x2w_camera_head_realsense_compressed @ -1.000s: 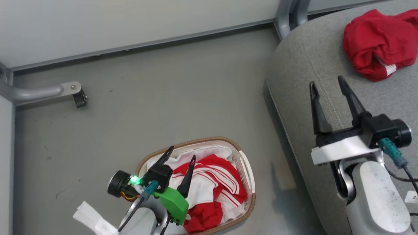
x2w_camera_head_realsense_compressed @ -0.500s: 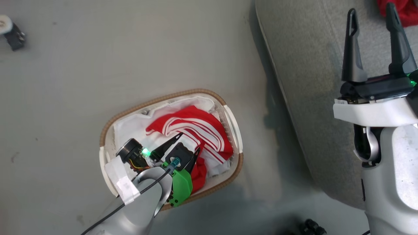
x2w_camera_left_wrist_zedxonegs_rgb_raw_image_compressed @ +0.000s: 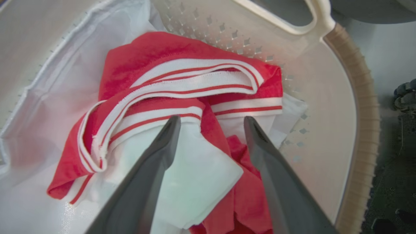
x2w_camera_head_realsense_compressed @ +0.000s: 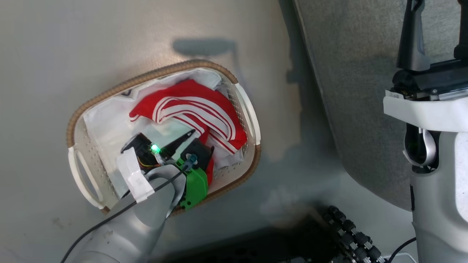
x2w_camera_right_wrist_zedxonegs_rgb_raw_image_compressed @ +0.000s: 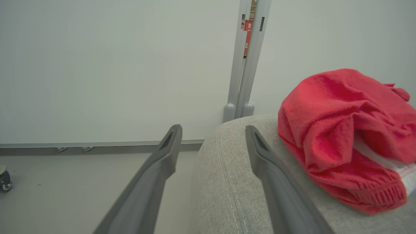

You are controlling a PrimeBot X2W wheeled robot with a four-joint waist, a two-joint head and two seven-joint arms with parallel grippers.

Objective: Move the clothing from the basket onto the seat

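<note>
The left claw (x2w_camera_head_realsense_compressed: 200, 142) has gone down into the basket (x2w_camera_head_realsense_compressed: 146, 75). A second ago it was up over the basket's edge. The head camera has tipped down too, so the whole picture has slid. The basket itself sits on the same bit of floor (x2w_camera_head_realsense_compressed: 73, 44) beside the seat (x2w_camera_head_realsense_compressed: 358, 109).

The left claw's two fingers are apart. Their tips are low in the basket, right at the striped clothes (x2w_camera_head_realsense_compressed: 190, 106). In the left wrist view a white fold of these clothes lies between the fingers. The fingers are not closed on it. The striped clothes are red with white bands and lie bunched up in the middle of the basket. Under them is the white liner (x2w_camera_head_realsense_compressed: 106, 124), which covers only part of the basket.

The right claw (x2w_camera_right_wrist_zedxonegs_rgb_raw_image_compressed: 213, 127) is over the seat, well away from the basket. Its fingers are apart too, and it holds nothing. In the right wrist view one finger is over the floor and the other is over the seat's round edge.

The red clothes (x2w_camera_right_wrist_zedxonegs_rgb_raw_image_compressed: 344, 130) lie in a heap on top of the seat, just beside the right claw. Behind the seat is a pale wall (x2w_camera_right_wrist_zedxonegs_rgb_raw_image_compressed: 113, 65).
</note>
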